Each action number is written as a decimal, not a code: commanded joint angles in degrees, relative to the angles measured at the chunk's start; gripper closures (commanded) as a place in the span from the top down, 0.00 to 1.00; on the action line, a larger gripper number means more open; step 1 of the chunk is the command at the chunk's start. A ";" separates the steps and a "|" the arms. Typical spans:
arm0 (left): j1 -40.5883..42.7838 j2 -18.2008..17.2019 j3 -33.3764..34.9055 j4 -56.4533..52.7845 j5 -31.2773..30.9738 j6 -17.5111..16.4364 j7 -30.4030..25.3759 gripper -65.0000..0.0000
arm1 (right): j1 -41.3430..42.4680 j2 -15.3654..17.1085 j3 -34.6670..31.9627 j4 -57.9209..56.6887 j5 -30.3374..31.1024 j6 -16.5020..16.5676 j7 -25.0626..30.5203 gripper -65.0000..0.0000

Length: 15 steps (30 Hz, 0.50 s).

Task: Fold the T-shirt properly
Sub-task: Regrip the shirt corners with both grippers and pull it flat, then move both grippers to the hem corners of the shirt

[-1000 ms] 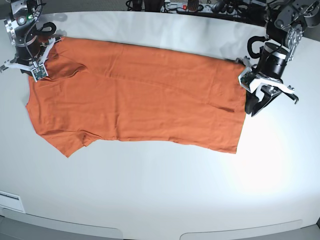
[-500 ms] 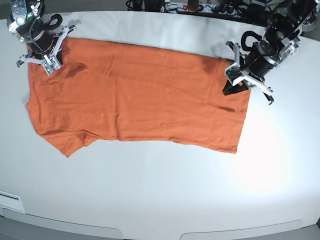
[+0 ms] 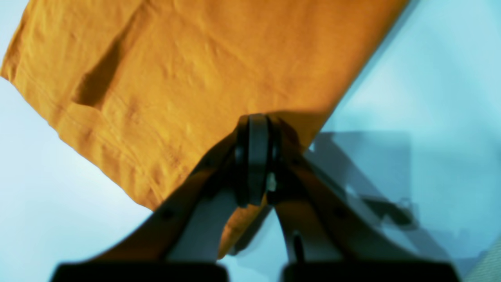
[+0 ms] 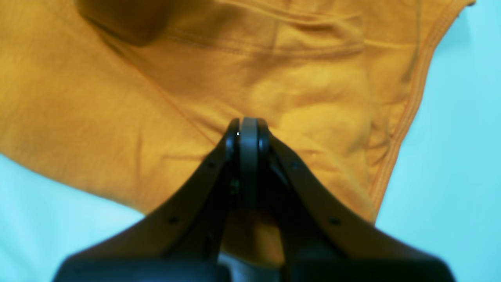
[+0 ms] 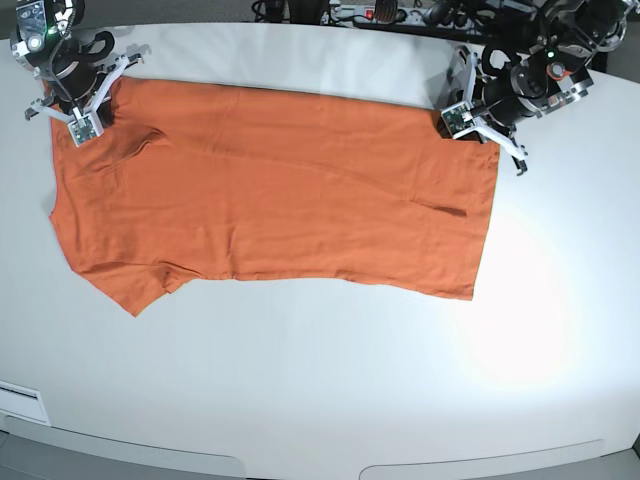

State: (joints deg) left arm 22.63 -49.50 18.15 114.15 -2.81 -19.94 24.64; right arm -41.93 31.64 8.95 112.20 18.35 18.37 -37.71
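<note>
The plain orange short-sleeved T-shirt of thin soft fabric [image 5: 270, 195] lies spread flat on the white, round-edged tabletop [image 5: 330, 400], its length running across the base view, sleeves toward that view's left and hem toward its right.

The left gripper [image 5: 462, 128] sits at the shirt's far hem corner. Its fingers [image 3: 254, 156] are pressed fully together, but the blurred wrist view leaves it uncertain whether they pinch the corner of the cloth.

The right gripper [image 5: 82, 122] sits at the shirt's far sleeve and shoulder edge. Its fingers [image 4: 248, 156] are likewise closed tight over the fabric; whether cloth is caught between them cannot be told.

Compared with one second earlier, the left gripper has moved from beside the shirt's hem edge up to the far hem corner, and the right gripper has shifted slightly farther back along the shoulder. The shirt's outline is nearly unchanged.
</note>
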 commanded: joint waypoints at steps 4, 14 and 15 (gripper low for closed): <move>3.61 -0.85 -0.17 2.58 -0.17 -0.46 3.58 0.00 | -5.18 0.46 -0.22 2.25 -0.81 0.66 -5.27 0.00; 12.28 -1.29 -0.17 11.78 7.82 1.79 7.30 0.00 | -13.03 0.46 -0.22 8.24 -6.80 -3.23 -6.16 0.00; 12.50 -1.31 -0.17 12.20 8.50 1.81 7.87 0.00 | -13.55 0.46 -0.22 8.66 -6.86 -3.61 -6.54 0.00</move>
State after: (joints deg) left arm 35.09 -49.82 18.28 125.38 5.48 -18.44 32.97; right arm -54.50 31.59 8.78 120.60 11.29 14.17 -42.30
